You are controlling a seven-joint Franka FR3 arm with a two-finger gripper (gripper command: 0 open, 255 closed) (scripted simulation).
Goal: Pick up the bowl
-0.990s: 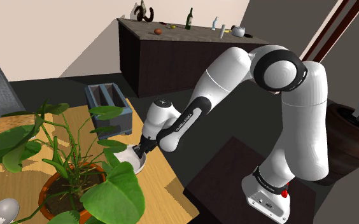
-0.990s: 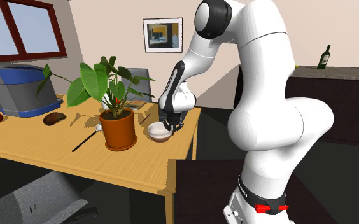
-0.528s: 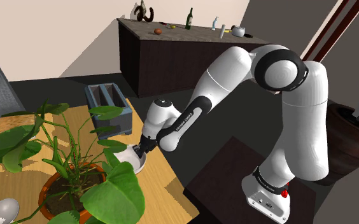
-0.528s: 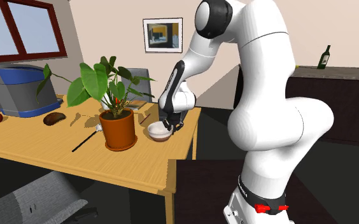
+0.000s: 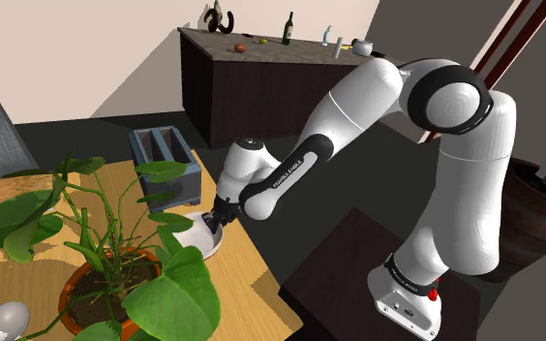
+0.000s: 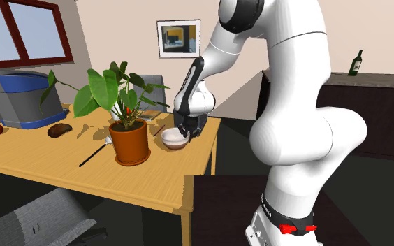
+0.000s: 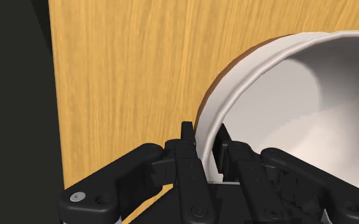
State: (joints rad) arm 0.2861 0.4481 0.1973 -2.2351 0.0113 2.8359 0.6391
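Bowl [image 7: 286, 102] pinched between fingers [image 7: 186, 145] near edge of wooden table [image 7: 121, 76]; dark floor [image 7: 13, 95] beyond.

Shoulder view: plant leaves [image 5: 169, 286] cover the near side of the bowl [image 5: 204, 234], and the tips of the gripper [image 5: 219, 219] are hidden at the bowl's rim. The pot [image 5: 68, 294] is cut off by the bottom edge, as is a pale rounded thing [image 5: 0, 320] in the corner. Some items on the counter [image 5: 281, 55] are too small to name.

Second exterior view: the gripper [image 6: 182, 137] hides part of the bowl [image 6: 172, 140], and the top edge crops the arm [image 6: 286, 63].

Wrist view: the edges crop most of the bowl [image 7: 286, 108].
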